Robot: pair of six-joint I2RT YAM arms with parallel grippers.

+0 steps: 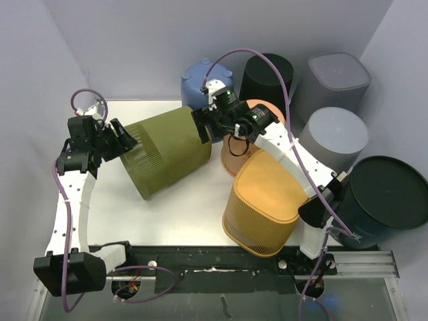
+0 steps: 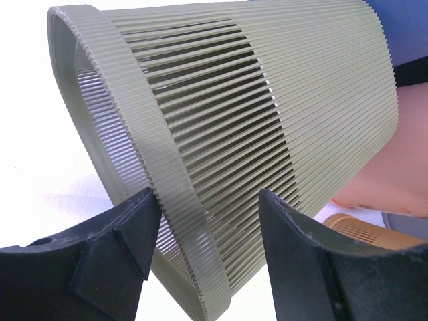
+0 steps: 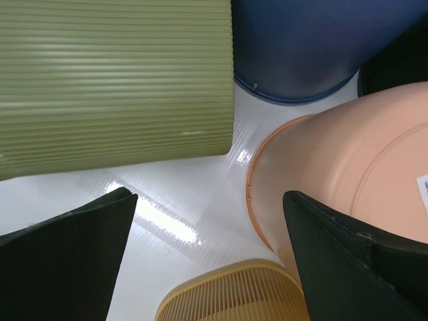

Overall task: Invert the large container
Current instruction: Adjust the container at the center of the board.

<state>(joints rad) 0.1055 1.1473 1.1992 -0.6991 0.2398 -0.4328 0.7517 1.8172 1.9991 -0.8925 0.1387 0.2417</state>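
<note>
The large container point(image 1: 164, 150) is an olive-green ribbed basket lying tilted on its side on the white table, mouth to the lower left and base to the upper right. My left gripper point(image 1: 124, 144) is at its mouth. In the left wrist view the left gripper point(image 2: 207, 200) is open and straddles the rim band of the container point(image 2: 267, 100); the left finger is at the band and the right finger stands apart from the wall. My right gripper point(image 1: 202, 127) hovers by the base. In the right wrist view the right gripper point(image 3: 210, 197) is wide open over bare table, with the container point(image 3: 114, 73) above it.
A yellow ribbed basket point(image 1: 264, 200) stands upside down at centre right. A peach bin point(image 1: 244, 150) lies close behind the right gripper. A blue bin point(image 1: 200, 80), a black bin point(image 1: 267, 77), two grey bins point(image 1: 338, 77) and a dark bin point(image 1: 388, 194) crowd the back and right.
</note>
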